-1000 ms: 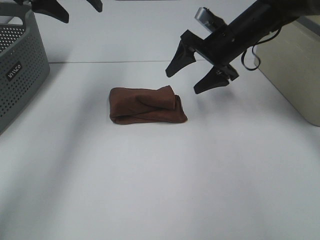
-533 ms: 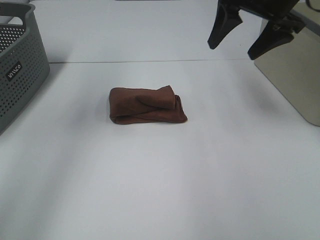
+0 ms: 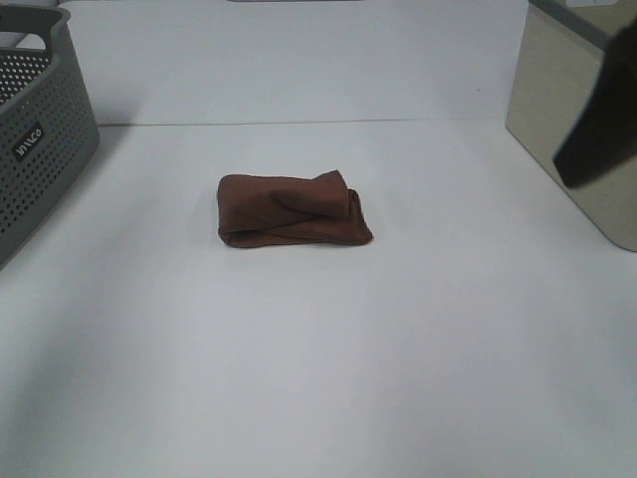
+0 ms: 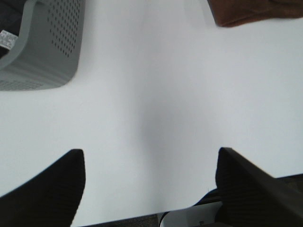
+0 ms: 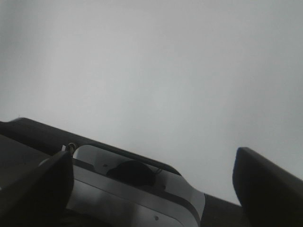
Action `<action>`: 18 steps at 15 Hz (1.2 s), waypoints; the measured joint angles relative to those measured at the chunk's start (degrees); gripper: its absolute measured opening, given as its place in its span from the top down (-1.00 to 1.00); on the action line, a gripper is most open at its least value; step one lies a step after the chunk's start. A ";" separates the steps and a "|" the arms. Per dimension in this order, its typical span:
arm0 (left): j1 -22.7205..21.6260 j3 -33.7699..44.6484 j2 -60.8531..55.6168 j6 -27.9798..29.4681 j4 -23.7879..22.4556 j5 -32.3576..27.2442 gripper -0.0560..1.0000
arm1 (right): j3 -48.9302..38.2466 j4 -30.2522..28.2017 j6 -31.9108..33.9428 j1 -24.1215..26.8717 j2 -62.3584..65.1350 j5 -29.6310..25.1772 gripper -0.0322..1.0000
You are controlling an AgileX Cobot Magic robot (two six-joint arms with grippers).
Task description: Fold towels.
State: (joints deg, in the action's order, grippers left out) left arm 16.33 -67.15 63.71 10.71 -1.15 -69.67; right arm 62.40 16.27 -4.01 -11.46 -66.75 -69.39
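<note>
— Both arms pulled away from the towel (image 3: 292,210) within a second: the right one, which had hung open-jawed just above and right of it, swung up and off to the right, and only a dark blurred piece of it showed at the right edge of the high view, in front of the beige box (image 3: 557,119). The left arm's fingers, seen at the top left corner a second before, were gone from that view.

— And the towel?

— It had not shifted. It lay folded into a small brown bundle near the middle of the white table (image 3: 318,378), one rolled layer resting on top of the lower fold, touched by neither arm. The grey basket (image 3: 40,139) stood well apart from it at the left edge.

— Were the hands holding anything?

— No. The left gripper (image 4: 151,189) hovered over bare table near its edge, jaws spread wide with nothing between them; the basket and a corner of the towel showed in its wrist view, both far from the fingertips. The right gripper (image 5: 156,189) was spread just as wide and empty, its wrist camera showing only pale blank surface and part of the robot's own dark and silver base.

— Any tag showing on the towel?

— None could be made out from where I stood.
</note>
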 joint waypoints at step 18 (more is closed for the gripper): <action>0.00 36.04 -63.94 -9.17 0.80 3.72 -0.48 | -31.34 -7.45 -2.41 0.00 54.83 3.90 -0.72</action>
State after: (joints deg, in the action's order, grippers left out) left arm 16.33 -31.11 -0.23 1.55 -0.34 -65.95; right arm 31.05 8.82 -6.42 -11.46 -11.92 -65.49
